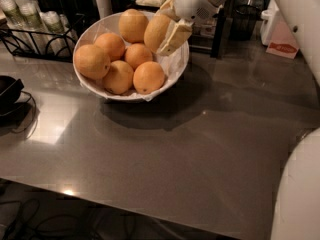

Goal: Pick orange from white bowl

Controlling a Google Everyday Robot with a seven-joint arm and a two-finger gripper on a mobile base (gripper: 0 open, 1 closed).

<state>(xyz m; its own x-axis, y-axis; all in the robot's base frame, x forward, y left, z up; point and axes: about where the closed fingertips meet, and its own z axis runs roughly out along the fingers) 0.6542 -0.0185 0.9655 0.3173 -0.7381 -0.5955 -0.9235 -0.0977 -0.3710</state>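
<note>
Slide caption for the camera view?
Gripper closed on large pale egg-shaped orange at far side of wide white paper-lined bowl.
</note>
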